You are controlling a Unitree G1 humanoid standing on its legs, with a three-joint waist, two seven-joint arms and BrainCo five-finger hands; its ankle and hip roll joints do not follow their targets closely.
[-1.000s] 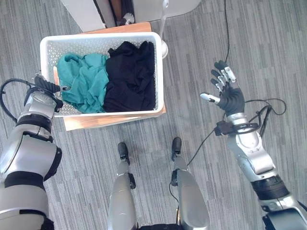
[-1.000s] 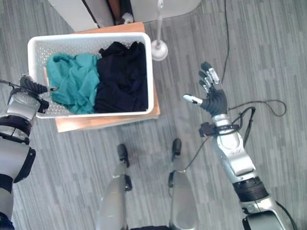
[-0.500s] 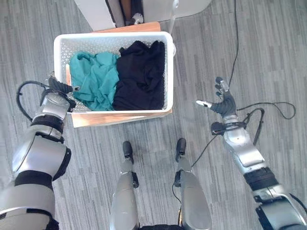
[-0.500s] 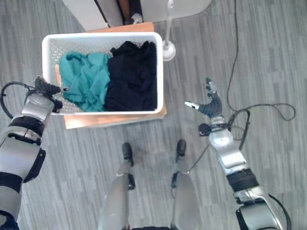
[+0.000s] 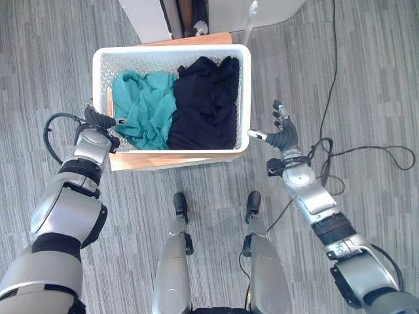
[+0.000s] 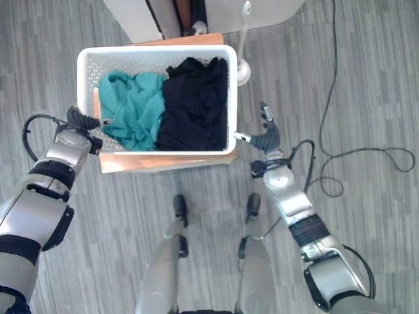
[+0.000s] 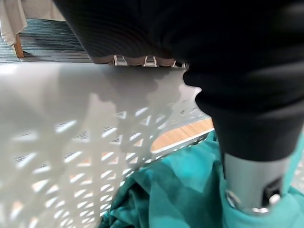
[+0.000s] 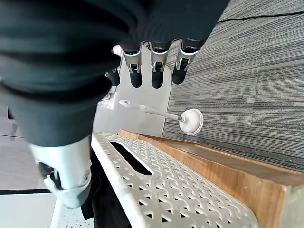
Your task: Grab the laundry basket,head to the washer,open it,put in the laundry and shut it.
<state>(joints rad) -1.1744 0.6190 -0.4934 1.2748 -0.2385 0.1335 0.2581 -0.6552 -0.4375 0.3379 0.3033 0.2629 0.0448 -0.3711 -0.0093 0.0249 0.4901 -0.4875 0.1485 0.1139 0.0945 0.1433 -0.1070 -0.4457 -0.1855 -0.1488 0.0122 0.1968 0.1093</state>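
Note:
The white perforated laundry basket (image 5: 170, 50) rests on a low wooden stand (image 5: 163, 160) on the floor in front of me. It holds a teal garment (image 5: 144, 108) on its left and black clothes (image 5: 206, 101) on its right. My left hand (image 5: 97, 124) is open around the basket's left end wall (image 7: 57, 142), the thumb (image 7: 251, 142) inside over the teal cloth (image 7: 190, 190) and the fingers dark shapes behind the wall. My right hand (image 5: 285, 136) is open at the basket's right end, fingers (image 8: 159, 71) straight, thumb over the rim (image 8: 142, 156) above the handle slot.
A white stick on a round white base (image 6: 243, 65) stands on the grey carpet just beyond the basket's far right corner. White units (image 5: 147, 16) with a dark gap between them rise behind the basket. Bare carpet lies to the right.
My right hand has swung left from well out to the side up to the basket's right end. The left hand has stayed on the left wall. The camera has shifted.

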